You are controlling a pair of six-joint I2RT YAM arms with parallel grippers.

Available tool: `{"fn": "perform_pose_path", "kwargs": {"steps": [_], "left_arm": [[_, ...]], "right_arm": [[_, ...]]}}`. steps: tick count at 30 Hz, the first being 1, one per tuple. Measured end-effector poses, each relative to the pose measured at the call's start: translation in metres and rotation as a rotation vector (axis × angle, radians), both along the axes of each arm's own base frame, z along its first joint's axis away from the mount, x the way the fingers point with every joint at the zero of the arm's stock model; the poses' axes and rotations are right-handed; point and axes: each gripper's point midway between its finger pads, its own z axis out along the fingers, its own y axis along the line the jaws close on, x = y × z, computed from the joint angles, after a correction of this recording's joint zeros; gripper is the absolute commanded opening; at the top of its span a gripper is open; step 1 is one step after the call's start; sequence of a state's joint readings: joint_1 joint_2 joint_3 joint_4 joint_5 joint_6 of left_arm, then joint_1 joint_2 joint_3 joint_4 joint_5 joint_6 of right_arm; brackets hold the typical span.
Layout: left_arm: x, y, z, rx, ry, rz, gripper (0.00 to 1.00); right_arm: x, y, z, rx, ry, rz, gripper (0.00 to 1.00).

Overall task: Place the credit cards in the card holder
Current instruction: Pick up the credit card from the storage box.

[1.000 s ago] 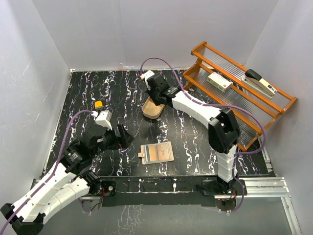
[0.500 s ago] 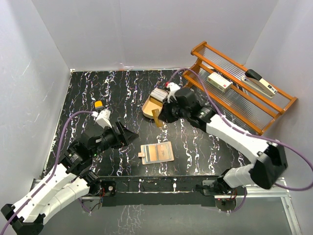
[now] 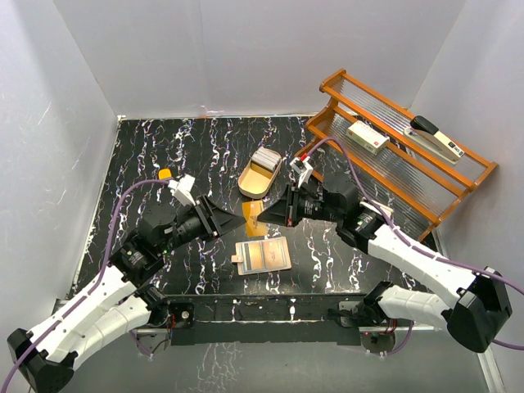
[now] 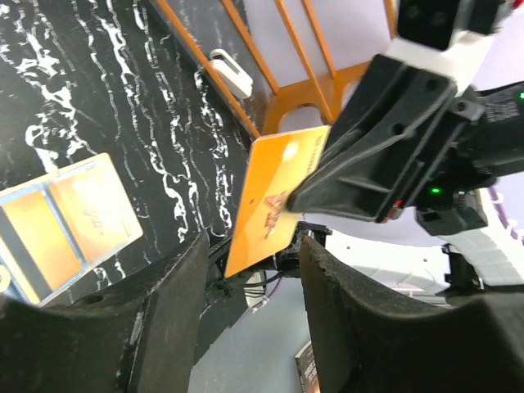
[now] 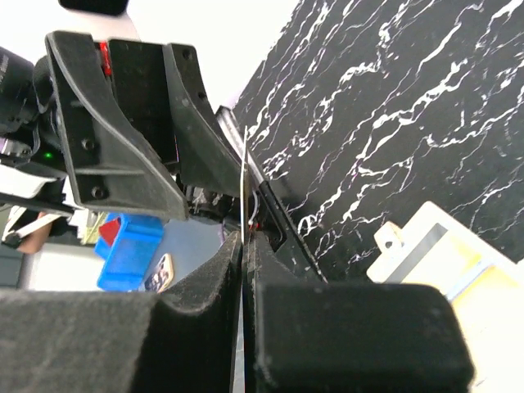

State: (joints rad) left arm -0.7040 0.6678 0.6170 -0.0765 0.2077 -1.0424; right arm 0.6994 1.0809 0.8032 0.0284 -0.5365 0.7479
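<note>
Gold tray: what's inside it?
A pale stack of cards at its far end; the rest of the tray looks bare. Anything under the stack is covered.

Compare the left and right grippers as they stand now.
The right gripper is shut on an orange card, pinching one edge; the left gripper is open, fingers apart, gripping nothing. The right gripper points in from the wooden rack side; the left gripper points in from the opposite side. Both hang above the table, tips facing each other across the card.
</note>
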Motion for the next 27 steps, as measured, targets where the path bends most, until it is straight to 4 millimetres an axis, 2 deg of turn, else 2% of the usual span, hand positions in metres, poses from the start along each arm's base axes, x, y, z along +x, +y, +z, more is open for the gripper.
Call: {"fn": "perform_pose_path", "kwargs": {"steps": [5, 10, 11, 15, 17, 20, 27], "left_arm": [[-0.002, -0.006, 0.014, -0.067, -0.024, -0.026, 0.39], [-0.005, -0.01, 0.009, -0.094, -0.012, -0.048, 0.33], [-0.006, -0.01, 0.008, -0.097, -0.007, -0.052, 0.3], [-0.007, -0.011, 0.01, -0.113, -0.005, -0.058, 0.06], [-0.007, -0.011, 0.012, -0.12, -0.006, -0.057, 0.0], [-0.008, -0.01, 0.015, -0.129, -0.013, -0.056, 0.0], [-0.01, -0.01, 0.018, -0.136, -0.02, -0.061, 0.0]], "right_arm": [[-0.017, 0.0, -0.006, 0.057, 0.067, 0.049, 0.0], [-0.025, 0.002, -0.003, 0.106, 0.1, 0.083, 0.0], [-0.026, 0.002, -0.002, 0.118, 0.105, 0.088, 0.0], [-0.029, 0.003, -0.001, 0.143, 0.117, 0.102, 0.0], [-0.03, 0.003, 0.001, 0.152, 0.12, 0.107, 0.0], [-0.031, 0.003, 0.002, 0.157, 0.124, 0.111, 0.02], [-0.029, 0.003, -0.003, 0.139, 0.122, 0.1, 0.23]]}}
